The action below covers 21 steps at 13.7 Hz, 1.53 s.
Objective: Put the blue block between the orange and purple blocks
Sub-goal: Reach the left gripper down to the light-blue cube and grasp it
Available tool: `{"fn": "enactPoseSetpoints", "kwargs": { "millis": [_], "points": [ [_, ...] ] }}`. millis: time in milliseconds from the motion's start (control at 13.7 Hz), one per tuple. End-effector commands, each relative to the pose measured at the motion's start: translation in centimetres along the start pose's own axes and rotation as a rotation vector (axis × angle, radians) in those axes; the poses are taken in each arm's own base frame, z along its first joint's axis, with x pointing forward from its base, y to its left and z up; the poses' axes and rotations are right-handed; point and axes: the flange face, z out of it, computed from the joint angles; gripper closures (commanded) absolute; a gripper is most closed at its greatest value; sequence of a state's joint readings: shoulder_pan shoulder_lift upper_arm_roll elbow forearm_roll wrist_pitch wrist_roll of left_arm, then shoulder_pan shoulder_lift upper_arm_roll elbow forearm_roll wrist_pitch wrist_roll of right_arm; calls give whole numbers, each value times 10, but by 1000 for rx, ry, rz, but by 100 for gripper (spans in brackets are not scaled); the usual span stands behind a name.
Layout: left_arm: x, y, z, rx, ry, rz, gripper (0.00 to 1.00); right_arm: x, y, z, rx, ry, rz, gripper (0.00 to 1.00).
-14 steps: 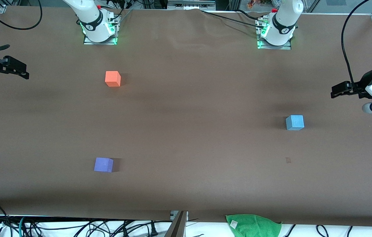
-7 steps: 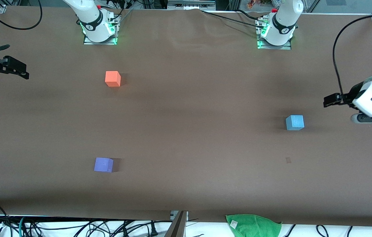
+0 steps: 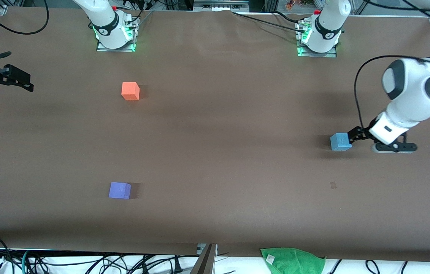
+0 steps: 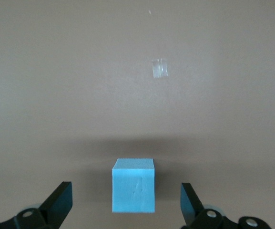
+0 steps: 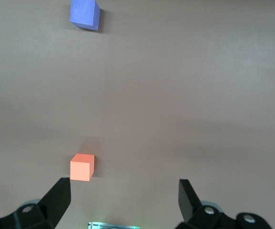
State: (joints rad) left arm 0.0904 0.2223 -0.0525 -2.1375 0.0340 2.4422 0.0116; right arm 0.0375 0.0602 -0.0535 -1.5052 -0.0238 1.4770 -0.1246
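The blue block (image 3: 340, 141) sits on the brown table toward the left arm's end. My left gripper (image 3: 353, 135) is open and hangs well above it; in the left wrist view the blue block (image 4: 133, 185) lies between the spread fingers without touching them. The orange block (image 3: 130, 91) sits toward the right arm's end, near the right base. The purple block (image 3: 119, 190) lies nearer the front camera than the orange one. Both show in the right wrist view, the orange block (image 5: 82, 167) and the purple block (image 5: 85, 14). My right gripper (image 3: 21, 81) waits open at the right arm's end of the table.
A green cloth (image 3: 294, 260) lies at the table's edge nearest the front camera. A small pale tape mark (image 3: 333, 185) is on the table nearer the camera than the blue block. Cables hang along the near edge.
My left arm has swung in from its end of the table and come down toward the blue block. The blocks and the right arm have not moved.
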Motion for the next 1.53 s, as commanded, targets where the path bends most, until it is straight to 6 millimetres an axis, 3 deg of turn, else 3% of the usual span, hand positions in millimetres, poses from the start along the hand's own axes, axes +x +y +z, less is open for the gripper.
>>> {"fn": "enactPoseSetpoints", "kwargs": {
  "millis": [0, 291, 582, 801, 874, 946, 1092, 1238, 1456],
  "points": [
    [-12, -1, 37, 0, 40, 23, 0, 0, 3, -3, 2, 7, -7, 0],
    [-29, 2, 81, -8, 3, 24, 0, 0, 3, -3, 2, 7, -7, 0],
    [-31, 0, 89, -9, -11, 23, 0, 0, 4, -3, 3, 9, -4, 0],
    [-37, 2, 107, -13, -46, 24, 0, 1, 4, -2, 4, 7, -5, 0],
    [-41, 2, 113, -14, -58, 24, 18, 0, 4, -4, 3, 10, -4, 0],
    [-41, 1, 113, -14, -59, 23, 46, 0, 4, -2, 5, 8, -4, 0],
    [-37, 1, 107, -13, -56, 21, 86, 0, 3, -3, 5, 9, -5, 0],
    [-35, 1, 103, -13, -51, 17, 90, 1, 4, -2, 4, 7, -5, 0],
    [-16, 9, 51, -10, -58, 15, 88, 0, 4, -2, 4, 7, -4, 0]
  ]
}}
